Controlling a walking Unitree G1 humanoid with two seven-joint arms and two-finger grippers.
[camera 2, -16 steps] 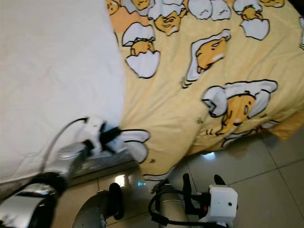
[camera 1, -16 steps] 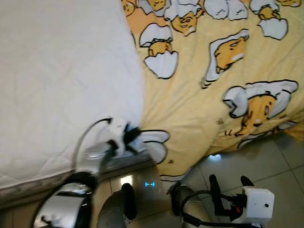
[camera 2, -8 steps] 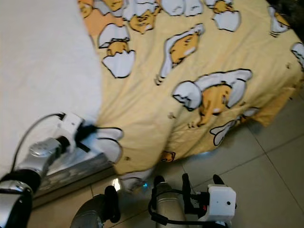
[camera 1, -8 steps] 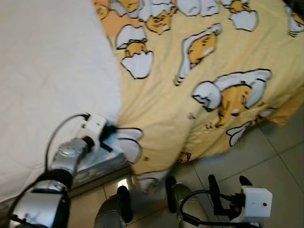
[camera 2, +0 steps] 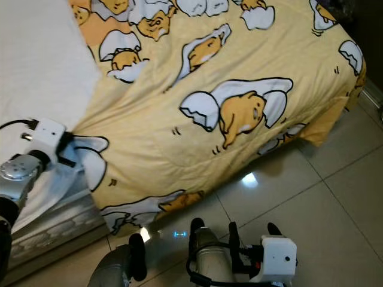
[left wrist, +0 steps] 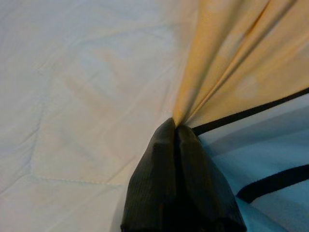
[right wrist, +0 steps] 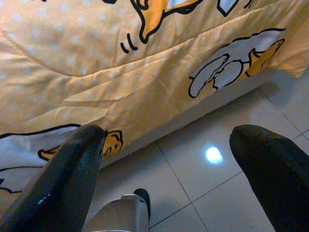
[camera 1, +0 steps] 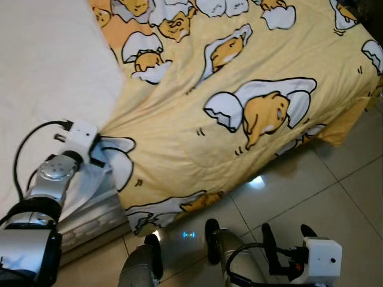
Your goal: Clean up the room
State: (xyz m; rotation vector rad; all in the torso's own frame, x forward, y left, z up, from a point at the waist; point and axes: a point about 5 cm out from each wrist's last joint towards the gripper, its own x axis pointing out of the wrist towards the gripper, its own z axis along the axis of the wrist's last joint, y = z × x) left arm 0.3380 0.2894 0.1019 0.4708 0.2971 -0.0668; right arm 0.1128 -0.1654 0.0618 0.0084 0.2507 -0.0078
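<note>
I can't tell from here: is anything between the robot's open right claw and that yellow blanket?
No, just bare tiled floor. The right wrist view shows the right gripper open, with the blanket's hanging edge beyond it. The left gripper is pinching the blanket.

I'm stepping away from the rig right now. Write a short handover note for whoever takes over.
Left gripper: shut on the yellow quilt, pinching its edge at the near side of the bed, beside the bare white mattress.
Right gripper: open, high over the tiled floor, holding nothing.
Done: quilt grasped; it covers the bed's right part, its edge hanging toward the floor.
Left: mattress on the left uncovered; quilt wrinkled.
</note>
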